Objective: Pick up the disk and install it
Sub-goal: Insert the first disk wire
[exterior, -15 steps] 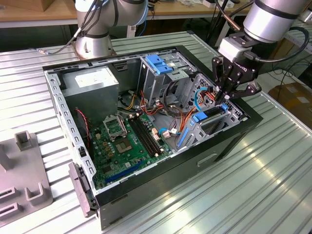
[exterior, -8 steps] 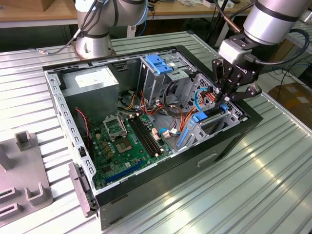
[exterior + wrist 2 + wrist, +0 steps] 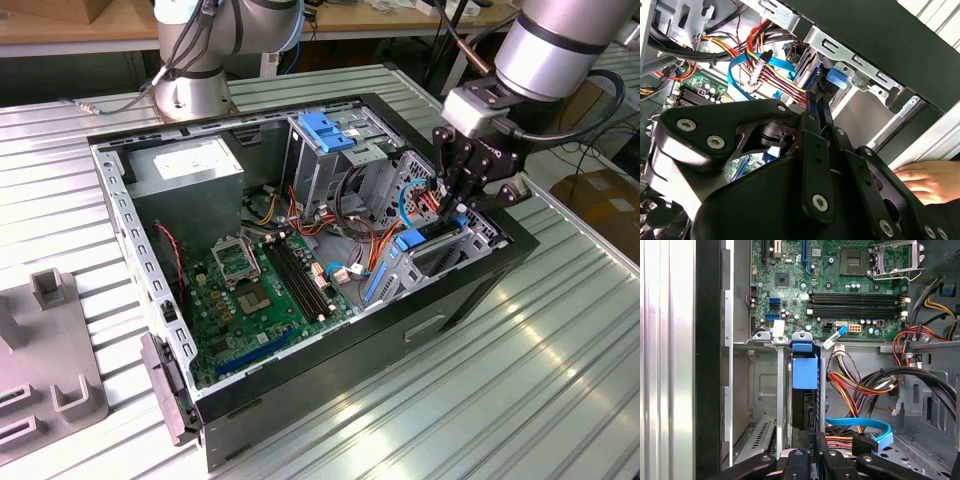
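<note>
In the drive bay, the disk (image 3: 804, 390) stands on edge, its end clenched by the gripper (image 3: 812, 452).

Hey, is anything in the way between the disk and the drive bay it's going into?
Nothing visible blocks it. The disk already stands edge-up in the grey drive bay, with the gripper at its end. The blue cable and the coloured wires lie beside it, outside the slot.

The arm (image 3: 560, 40) is a silver-grey tube with black bands and a grey wrist block. Its hand (image 3: 462, 195) is matte black, built of flat linkage bars (image 3: 815, 150) pinned with round silver screws (image 3: 820, 202). Black cables (image 3: 590, 110) loop beside the wrist.
</note>
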